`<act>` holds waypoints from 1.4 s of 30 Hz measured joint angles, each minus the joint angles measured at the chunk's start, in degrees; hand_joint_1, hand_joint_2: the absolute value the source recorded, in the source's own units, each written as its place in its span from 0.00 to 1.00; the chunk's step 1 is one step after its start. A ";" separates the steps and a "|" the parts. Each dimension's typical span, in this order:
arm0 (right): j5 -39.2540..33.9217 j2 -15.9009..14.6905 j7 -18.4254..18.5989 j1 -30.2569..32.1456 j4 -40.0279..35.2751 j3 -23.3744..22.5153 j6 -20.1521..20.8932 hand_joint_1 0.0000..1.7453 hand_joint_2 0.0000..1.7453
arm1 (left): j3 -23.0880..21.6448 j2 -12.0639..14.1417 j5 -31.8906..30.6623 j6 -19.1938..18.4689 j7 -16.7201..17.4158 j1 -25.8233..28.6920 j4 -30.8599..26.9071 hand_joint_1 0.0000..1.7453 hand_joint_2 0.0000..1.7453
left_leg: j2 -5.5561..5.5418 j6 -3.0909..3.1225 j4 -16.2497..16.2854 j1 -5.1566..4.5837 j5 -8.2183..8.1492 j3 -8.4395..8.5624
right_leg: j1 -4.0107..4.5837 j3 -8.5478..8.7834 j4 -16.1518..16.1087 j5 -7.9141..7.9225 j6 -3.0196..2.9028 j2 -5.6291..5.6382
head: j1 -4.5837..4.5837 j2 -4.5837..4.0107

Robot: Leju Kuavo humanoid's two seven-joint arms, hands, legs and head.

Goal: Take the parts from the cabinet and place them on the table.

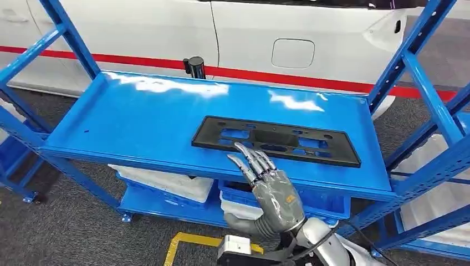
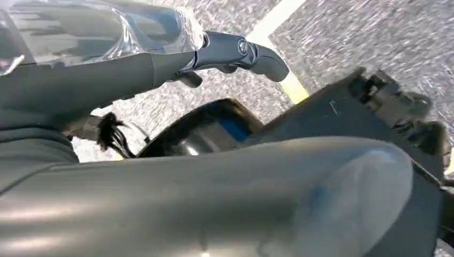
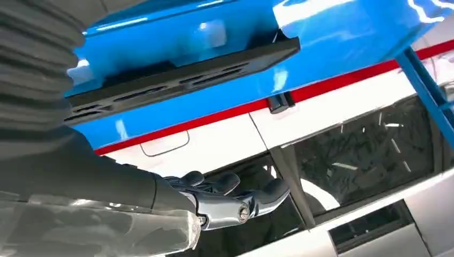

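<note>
shelf [image 1: 138,122]: blue cabinet level carrying the part, its front edge facing the robot for reach.
part [image 1: 276,141]: black slotted panel lying flat on the shelf, near its front edge.
right hand [image 1: 271,185]: released, fingers extended at the part's near edge, likely about to grasp.
left hand [image 2: 235,53]: empty, fingers loosely curled.

white car [image 1: 310,39] behind, grey carpet [image 1: 66,221]
</note>
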 joint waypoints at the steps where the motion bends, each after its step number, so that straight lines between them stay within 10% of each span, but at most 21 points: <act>1: -0.24 -0.02 -0.26 -0.54 1.18 0.22 -0.39 0.00 1.00 | 0.37 0.00 -0.02 -0.02 0.00 -0.06 0.00 0.00 0.00 | 0.03 0.27 0.00 0.08 0.00 0.01 | 0.02 -1.27 2.70 -1.83 0.23 0.00 | 0.13 0.02; 3: -0.55 -0.11 -0.28 -1.39 3.80 0.55 -0.66 0.00 1.00 | 0.87 -0.13 -0.20 0.00 0.11 -0.04 0.00 0.00 0.00 | 0.02 0.37 0.03 0.05 -0.02 -0.03 | -0.11 -6.06 12.64 -6.52 0.72 0.00 | 0.22 0.00; 5: -0.83 -0.11 -0.33 -1.69 5.90 0.96 -0.79 0.00 1.00 | 1.48 -0.13 -0.20 -0.02 0.26 0.06 0.02 0.00 0.00 | 0.00 0.38 0.05 0.06 -0.05 -0.06 | -0.25 -9.01 18.17 -7.63 1.00 -0.01 | 0.24 0.00; 8: -0.94 -0.11 -0.35 -2.44 8.03 1.49 -0.81 0.00 1.00 | 1.97 -0.15 -0.28 -0.02 0.46 0.05 0.02 0.00 0.00 | -0.28 0.10 0.14 0.26 -0.24 0.27 | -0.61 -3.33 5.92 -0.53 1.03 -0.01 | 0.29 0.02; 10: -1.42 -0.09 -0.20 -3.39 9.18 1.62 -0.81 0.00 1.00 | 2.07 -0.11 -0.61 0.00 0.59 0.00 0.02 0.00 0.00 | -0.33 -0.51 0.33 -0.15 -0.61 0.28 | -0.46 -0.02 -0.80 0.82 0.87 0.04 | 0.31 0.02; 16: -3.80 -0.20 -0.15 -6.34 13.64 1.99 -0.98 0.00 1.00 | 2.47 0.07 -1.22 -0.02 0.42 0.04 0.02 0.00 0.00 | -0.29 -1.88 0.88 0.35 -1.16 -0.23 | -0.43 -0.33 -1.11 1.52 -1.19 0.03 | 0.26 0.00; 21: -4.97 -0.26 -0.42 -8.09 17.45 2.21 -1.18 0.00 1.00 | 2.62 0.70 -1.44 0.44 -0.04 0.13 0.04 0.00 0.00 | -0.17 -2.69 20.09 0.39 -9.22 -9.46 | -0.25 -0.55 -1.05 1.51 -1.77 -0.03 | -0.02 0.00; 23: -5.31 -0.31 -0.46 -8.58 18.82 2.45 -1.18 0.00 1.00 | 2.80 1.16 -1.46 1.13 0.06 0.23 0.04 0.00 0.00 | -0.16 -2.62 15.82 0.38 -6.02 -7.86 | -0.22 -0.47 -1.03 1.47 -1.75 -0.01 | -0.02 0.02; 26: -5.99 -0.31 -0.61 -9.70 20.42 2.47 -1.18 0.00 1.00 | 2.95 2.14 -1.59 2.40 0.22 0.04 0.04 0.00 0.00 | -0.08 -1.70 0.80 0.20 -0.14 -1.08 | -0.08 -0.30 -0.99 1.29 -1.45 0.06 | -0.04 0.00; 32: -6.98 -0.46 -0.96 -11.76 24.97 2.54 -0.70 0.00 1.00 | 3.01 3.43 -1.59 3.45 -0.61 0.05 0.07 0.00 0.00 | -0.13 -0.09 -0.23 0.15 0.46 -0.41 | -0.17 -0.92 0.95 -0.39 0.22 0.08 | 0.09 0.02; 35: -7.46 -0.70 0.66 -12.44 28.01 2.54 1.01 0.00 1.00 | 3.01 3.72 -1.59 3.63 -0.63 0.02 0.09 0.00 0.00 | -0.14 0.14 -0.19 0.17 0.45 -0.43 | -0.27 -7.47 14.40 -6.74 0.74 0.08 | 0.22 0.00; 37: -7.89 -0.74 2.08 -12.64 30.46 2.51 1.97 0.00 1.00 | 3.01 3.89 -1.57 3.83 -0.66 0.14 0.11 0.00 0.00 | -0.17 0.12 -0.15 0.22 0.42 -0.42 | -0.41 -9.69 17.75 -6.43 0.91 0.07 | 0.24 0.02; 40: -8.09 -0.76 3.17 -14.19 32.40 2.38 3.56 0.00 1.00 | 3.04 4.02 -1.59 3.87 -0.92 0.08 0.11 0.00 0.00 | -0.16 -0.29 -0.10 0.39 0.08 0.17 | -0.66 -3.50 4.59 0.85 0.96 0.06 | 0.29 0.00; 42: -8.13 -0.79 3.98 -15.18 34.15 2.36 5.03 0.00 1.00 | 3.01 4.07 -1.57 4.02 -1.29 -0.10 0.11 0.00 0.00 | -0.36 -0.88 0.25 -0.04 -0.38 0.13 | -0.49 -0.85 -0.87 1.66 0.69 0.24 | 0.31 0.00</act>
